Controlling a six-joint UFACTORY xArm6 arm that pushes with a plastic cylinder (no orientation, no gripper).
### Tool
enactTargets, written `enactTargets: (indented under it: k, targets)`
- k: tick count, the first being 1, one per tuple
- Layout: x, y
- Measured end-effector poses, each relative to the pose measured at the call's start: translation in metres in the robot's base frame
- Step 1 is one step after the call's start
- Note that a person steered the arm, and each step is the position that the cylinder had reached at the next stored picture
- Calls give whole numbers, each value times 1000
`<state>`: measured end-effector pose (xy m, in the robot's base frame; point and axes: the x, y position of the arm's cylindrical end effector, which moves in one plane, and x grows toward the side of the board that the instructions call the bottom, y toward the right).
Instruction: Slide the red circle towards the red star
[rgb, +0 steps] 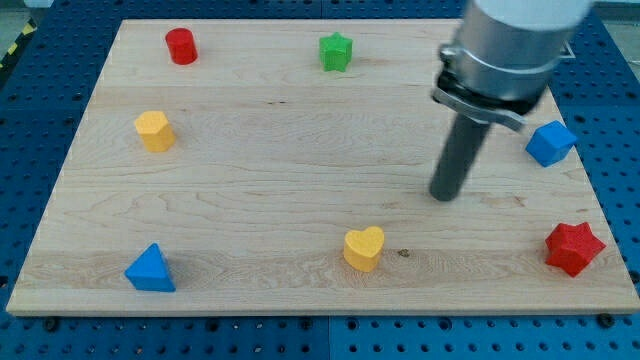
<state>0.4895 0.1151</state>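
Wooden board (300, 180), seven blocks, red circle (181, 46), red star (574, 248), my tip (443, 197) touching none

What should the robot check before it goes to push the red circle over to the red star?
1. Red circle in sight, near the view's top left corner: ok.
2. Red star in sight, near the view's bottom right corner: ok.
3. My tip beside the red circle: not ok. It stands on bare board far to the view's right, touching no block.
4. My tip on the circle's far side from the star, ready to push: not ok.
5. Straight path from circle to star free of blocks: ok, probably. The yellow heart lies below the line and the blue cube above it.
6. Star fully on the board: ok, though close to the edge.
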Motion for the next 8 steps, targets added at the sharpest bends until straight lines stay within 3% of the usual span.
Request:
enactTargets:
  k: [2, 3, 5, 6, 7, 8]
  targets:
    - [-89, -105]
    - [-115, -174]
    - [-128, -343]
    - [-186, -397]
    - [-251, -398]
    - [-269, -373]
